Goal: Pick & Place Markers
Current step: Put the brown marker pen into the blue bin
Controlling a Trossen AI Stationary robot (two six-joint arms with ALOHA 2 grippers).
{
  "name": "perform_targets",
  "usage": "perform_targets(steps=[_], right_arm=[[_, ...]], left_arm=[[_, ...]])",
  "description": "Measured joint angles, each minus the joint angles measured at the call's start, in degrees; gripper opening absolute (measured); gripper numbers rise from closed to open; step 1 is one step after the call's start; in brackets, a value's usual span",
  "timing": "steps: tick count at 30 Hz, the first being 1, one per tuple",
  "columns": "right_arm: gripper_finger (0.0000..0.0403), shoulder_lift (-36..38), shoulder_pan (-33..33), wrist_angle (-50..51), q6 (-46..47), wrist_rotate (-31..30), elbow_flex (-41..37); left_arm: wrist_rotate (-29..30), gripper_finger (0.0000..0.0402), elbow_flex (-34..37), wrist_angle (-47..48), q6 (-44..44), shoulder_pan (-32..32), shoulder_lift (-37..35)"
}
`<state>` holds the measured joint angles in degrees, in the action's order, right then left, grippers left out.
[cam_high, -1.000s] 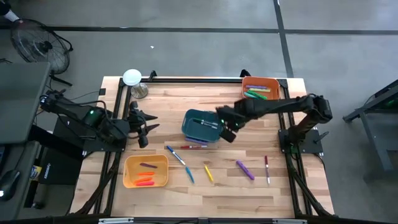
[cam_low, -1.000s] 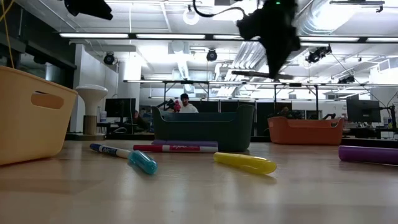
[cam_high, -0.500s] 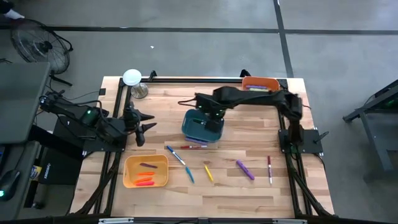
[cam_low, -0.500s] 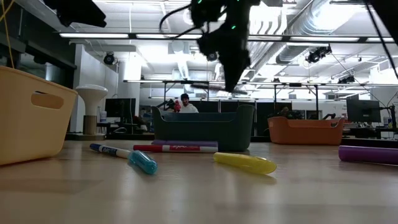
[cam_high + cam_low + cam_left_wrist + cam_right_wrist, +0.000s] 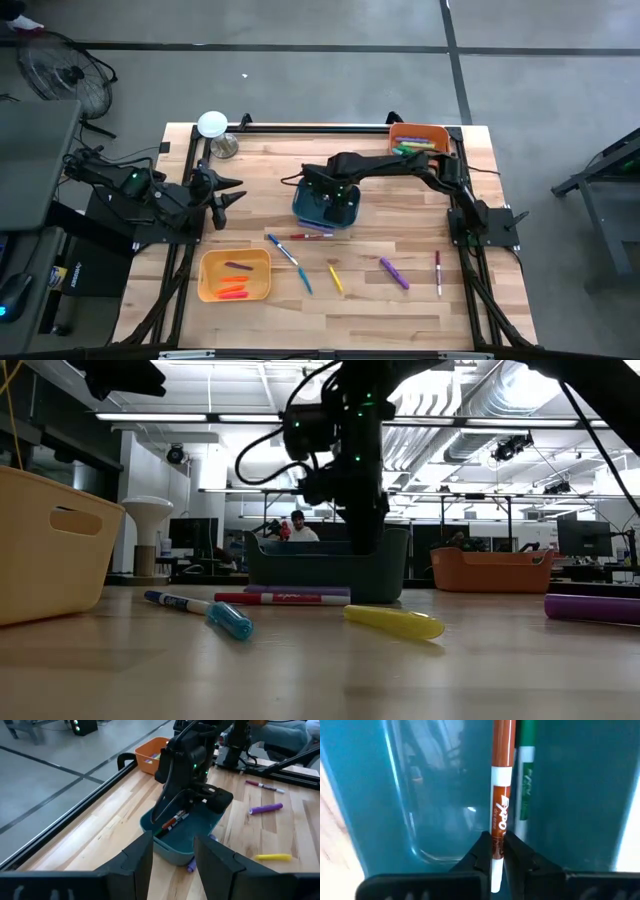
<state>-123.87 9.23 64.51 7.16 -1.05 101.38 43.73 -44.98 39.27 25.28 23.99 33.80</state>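
My right gripper (image 5: 328, 196) points down into the teal bin (image 5: 300, 208) and is shut on a white-barrelled marker with a red-brown cap (image 5: 502, 780). A green marker (image 5: 526, 785) lies beside it on the bin's floor. Several markers lie flat on the wood nearer the front edge: a red one (image 5: 312, 236), two blue ones (image 5: 285, 249), a yellow one (image 5: 335, 278), a purple one (image 5: 393, 272) and a red-tipped one (image 5: 437, 272). My left gripper (image 5: 230, 195) hangs open at the table's left side with nothing between its fingers. My right gripper pinches the marker's white barrel (image 5: 498, 837) between its two fingers, away from the capped end. The fingers come from above, pointing down, and lie across the marker. The marker lies about level inside the bin; whether it touches the floor I cannot tell.
A yellow bin (image 5: 212, 272) with orange and pink markers stands at the front left. An orange bin (image 5: 440, 133) with green markers stands at the far right corner. A white lamp-like object (image 5: 213, 126) stands at the far left. Black rails edge the table.
My right gripper, still shut on the marker, has gone toward the table's left edge and down from beside the teal bin into it, rolling its wrist on the way. My left gripper has drawn back a little toward the far left.
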Motion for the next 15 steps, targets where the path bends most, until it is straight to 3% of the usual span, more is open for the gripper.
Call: perform_targets(steps=[9,15], right_arm=[[0.0021,-0.01,-0.02,-2.87,-1.65,3.30,-0.02],[0.0085,-0.01,0.00,-2.79,-1.88,3.16,-0.02]], left_arm=[[0.41,0.0137,-0.01,0.89,0.60,0.00,-1.14],[0.47,0.0137,-0.01,1.26,2.07,0.00,-1.07]])
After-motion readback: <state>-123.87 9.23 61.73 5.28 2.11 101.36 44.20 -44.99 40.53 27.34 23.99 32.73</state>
